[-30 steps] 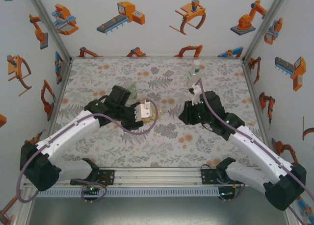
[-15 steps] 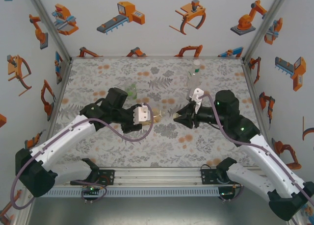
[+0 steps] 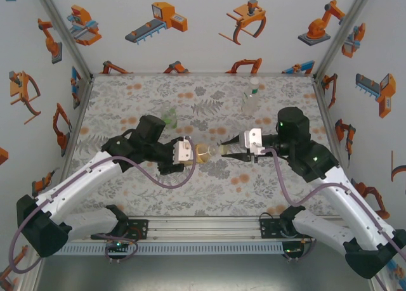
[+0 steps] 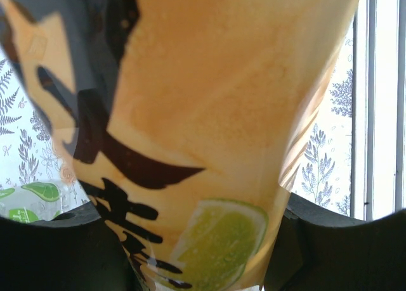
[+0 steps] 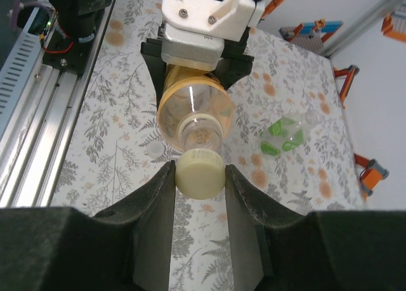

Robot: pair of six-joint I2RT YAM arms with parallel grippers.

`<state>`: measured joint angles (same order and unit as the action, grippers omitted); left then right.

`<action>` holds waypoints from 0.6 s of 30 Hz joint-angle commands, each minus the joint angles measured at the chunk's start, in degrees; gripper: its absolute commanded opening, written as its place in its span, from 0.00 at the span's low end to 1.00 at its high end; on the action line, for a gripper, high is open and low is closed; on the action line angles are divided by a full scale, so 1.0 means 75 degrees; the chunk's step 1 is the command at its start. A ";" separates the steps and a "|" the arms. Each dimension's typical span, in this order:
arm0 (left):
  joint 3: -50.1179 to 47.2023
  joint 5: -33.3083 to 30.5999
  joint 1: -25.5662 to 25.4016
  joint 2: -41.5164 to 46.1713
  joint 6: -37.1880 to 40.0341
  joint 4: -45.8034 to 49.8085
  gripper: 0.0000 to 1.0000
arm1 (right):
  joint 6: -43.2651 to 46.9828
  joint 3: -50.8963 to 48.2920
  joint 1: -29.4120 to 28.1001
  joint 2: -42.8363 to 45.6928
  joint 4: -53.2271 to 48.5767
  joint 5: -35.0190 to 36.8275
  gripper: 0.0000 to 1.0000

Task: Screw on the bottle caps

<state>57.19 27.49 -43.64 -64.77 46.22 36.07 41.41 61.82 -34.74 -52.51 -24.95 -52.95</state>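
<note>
Floral-printed tabletop [image 3: 209, 189], white sticker-covered walls [image 3: 203, 47]. From above, the left gripper [image 3: 192, 153] is clamped on a yellow-labelled amber plastic bottle [image 3: 203, 153], held sideways with its neck toward the right gripper [image 3: 223, 149]. The right wrist view adds a pale yellow-green round plastic cap [image 5: 199, 174], pinched between that gripper's fingers right at the bottle's open mouth. The left wrist view adds the label's lime print and a short clear green-tinted bottle [image 4: 28, 202] beyond.

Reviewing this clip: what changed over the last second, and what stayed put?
The right gripper swung leftward, away from the slim clear bottle, bringing its pale cap up to the mouth of the amber bottle. The left gripper held that bottle nearly in place to meet it. Both grips stayed shut; the slim clear bottle and the green-tinted bottle did not move.
</note>
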 commanded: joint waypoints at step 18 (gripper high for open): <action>0.0074 0.0003 -0.0330 -0.0059 0.0289 0.0287 0.03 | 0.1252 -0.0052 -0.0265 -0.0280 -0.0084 -0.0722 0.13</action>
<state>57.19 26.79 -45.52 -64.93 47.29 37.19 49.17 61.89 -36.18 -54.15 -26.52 -56.18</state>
